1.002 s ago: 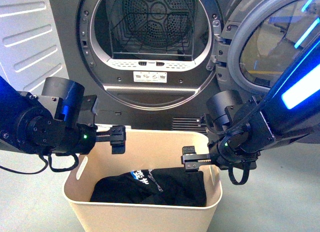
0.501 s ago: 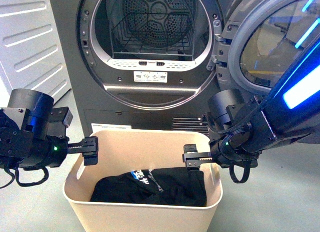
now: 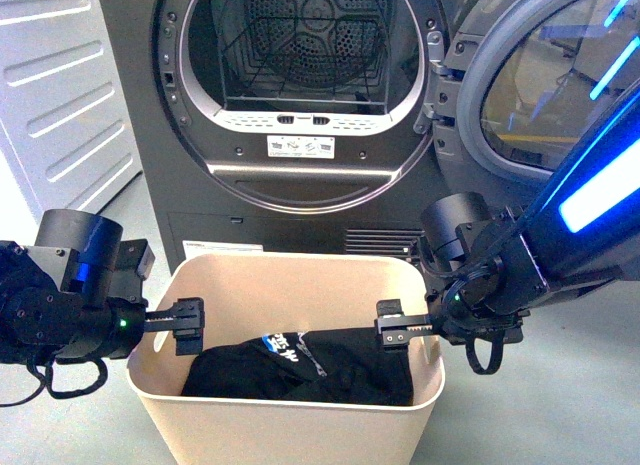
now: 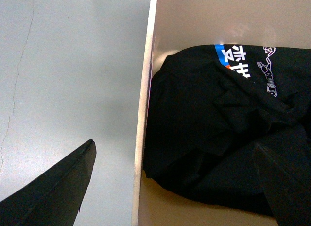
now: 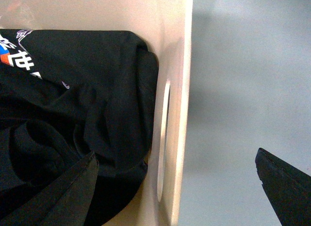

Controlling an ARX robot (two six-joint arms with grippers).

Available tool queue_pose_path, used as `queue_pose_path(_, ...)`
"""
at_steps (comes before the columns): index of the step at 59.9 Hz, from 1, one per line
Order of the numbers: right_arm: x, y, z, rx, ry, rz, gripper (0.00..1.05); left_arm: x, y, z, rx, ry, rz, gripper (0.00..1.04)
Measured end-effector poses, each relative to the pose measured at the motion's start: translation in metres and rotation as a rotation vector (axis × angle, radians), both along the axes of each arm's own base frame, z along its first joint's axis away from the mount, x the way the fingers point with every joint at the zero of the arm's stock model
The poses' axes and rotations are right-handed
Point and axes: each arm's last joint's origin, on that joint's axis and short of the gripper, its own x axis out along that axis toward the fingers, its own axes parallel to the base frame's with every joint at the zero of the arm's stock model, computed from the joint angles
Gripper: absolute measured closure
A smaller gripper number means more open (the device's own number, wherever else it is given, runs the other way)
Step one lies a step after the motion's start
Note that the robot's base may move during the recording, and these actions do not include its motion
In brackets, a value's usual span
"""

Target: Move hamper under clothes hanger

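Between the two claws, in the front view, sits the hamper [image 3: 290, 437], a beige bin on the floor [image 3: 580, 425] before the open dryer [image 3: 290, 230]. A black garment [image 3: 320, 370] lies inside it. The left claw [image 3: 186, 326] hangs at the rim on its own side, and the right claw [image 3: 393, 336] hangs at the opposite rim. The clothes hanger shows nowhere.

In the left wrist view, the left claw is spread wide. One finger [image 4: 53, 192] is outside over the floor and the other is inside above the garment. The hamper's wall runs between them, touching neither.

In the right wrist view, the right claw is spread likewise. One finger [image 5: 48, 197] is over the garment and the other is outside, with the wall and its slot handle [image 5: 163, 138] between.

The step in hand looks to be gripping both walls. You do well to lower each claw until the rim sits deep between the fingers, then close both together. Check that the inner fingers catch no cloth. Move both arms evenly, or the bin may twist and slip.
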Motion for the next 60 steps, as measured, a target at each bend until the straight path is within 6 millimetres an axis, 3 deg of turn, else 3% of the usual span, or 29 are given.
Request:
queue_pose_path(8,0.003,0.004,-0.001,-0.009,-0.001,0.007,0.09,0.001,0.000,-0.005,0.001,0.007,0.007,0.07)
queue_pose_path(13,0.005,0.006,-0.001,-0.013,-0.002,0.013,0.22,0.002,0.000,-0.008,0.008,0.009,0.014,0.10)
queue_pose_path(26,0.006,0.007,-0.001,-0.029,-0.004,0.016,0.55,0.010,0.002,-0.006,0.029,-0.001,0.030,0.46)
queue_pose_path(39,0.006,0.007,-0.001,-0.035,0.005,0.010,1.01,0.032,0.002,0.009,0.065,-0.032,0.028,0.94)
queue_pose_path(42,0.007,0.007,0.000,-0.032,0.004,0.003,1.02,0.035,0.002,0.010,0.062,-0.033,0.022,1.01)
queue_pose_path(60,0.008,0.007,-0.001,-0.030,0.005,-0.002,1.02,0.036,0.000,0.009,0.053,-0.023,0.006,1.01)
